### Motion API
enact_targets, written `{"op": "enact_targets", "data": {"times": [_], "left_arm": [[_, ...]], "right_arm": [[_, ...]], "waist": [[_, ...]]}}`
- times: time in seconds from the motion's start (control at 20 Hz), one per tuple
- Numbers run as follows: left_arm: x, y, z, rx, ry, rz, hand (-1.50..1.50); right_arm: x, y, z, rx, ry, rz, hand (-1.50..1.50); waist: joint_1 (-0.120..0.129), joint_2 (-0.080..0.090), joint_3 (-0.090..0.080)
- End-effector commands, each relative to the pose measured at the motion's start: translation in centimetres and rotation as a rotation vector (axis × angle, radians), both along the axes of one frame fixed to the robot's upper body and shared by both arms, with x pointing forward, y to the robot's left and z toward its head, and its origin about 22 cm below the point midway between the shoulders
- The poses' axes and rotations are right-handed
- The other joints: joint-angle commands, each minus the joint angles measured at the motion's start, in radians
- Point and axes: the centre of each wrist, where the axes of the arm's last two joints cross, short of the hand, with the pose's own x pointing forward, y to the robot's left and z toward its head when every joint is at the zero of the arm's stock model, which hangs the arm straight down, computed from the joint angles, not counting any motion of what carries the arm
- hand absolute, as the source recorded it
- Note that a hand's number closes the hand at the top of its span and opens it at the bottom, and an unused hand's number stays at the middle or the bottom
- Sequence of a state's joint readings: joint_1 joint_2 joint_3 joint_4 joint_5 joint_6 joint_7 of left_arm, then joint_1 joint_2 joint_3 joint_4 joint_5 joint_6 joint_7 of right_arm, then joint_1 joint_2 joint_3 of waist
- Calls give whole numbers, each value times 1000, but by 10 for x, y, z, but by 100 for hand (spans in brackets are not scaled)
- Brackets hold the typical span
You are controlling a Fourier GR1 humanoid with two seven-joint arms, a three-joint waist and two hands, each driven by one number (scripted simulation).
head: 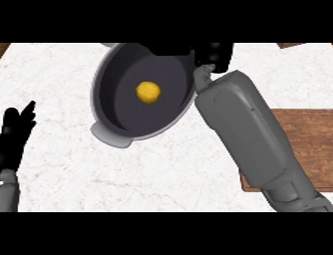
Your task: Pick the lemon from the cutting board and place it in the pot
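Black against the pale counter, the right hand (pixel 215 54) is hovering at the far rim of the pot (pixel 118 79), right beside it. From where I stand I cannot tell whether it is spread or curled, since the top edge of my view is cutting off most of it and the dark pot wall is swallowing the rest. No lemon is showing in it.

Moving outward from there, the lemon (pixel 148 91) is sitting on the dark floor of the pot, close to the middle and apart from the walls. That looks to me like the placing is already done.

Further right, the wooden cutting board (pixel 316 144) is lying partly under the forearm, and nothing yellow is showing on its visible part.

Over at the left edge, the left hand (pixel 11 142) is resting with fingers straight and pointing up, well apart from the pot, carrying nothing.

What seems left, in my judgement, is only pulling the right arm back from the pot.
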State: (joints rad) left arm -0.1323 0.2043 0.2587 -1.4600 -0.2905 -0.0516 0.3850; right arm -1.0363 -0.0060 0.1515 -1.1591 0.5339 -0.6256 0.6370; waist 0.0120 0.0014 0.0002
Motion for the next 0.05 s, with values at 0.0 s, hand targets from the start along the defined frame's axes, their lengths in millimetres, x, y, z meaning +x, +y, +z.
{"op": "enact_targets", "data": {"times": [0.0], "left_arm": [[-5,12,-4,-4,-16,22,0]], "right_arm": [[-2,-31,-1,83,-37,-70,-150]], "waist": [[-13,-3,0]]}}
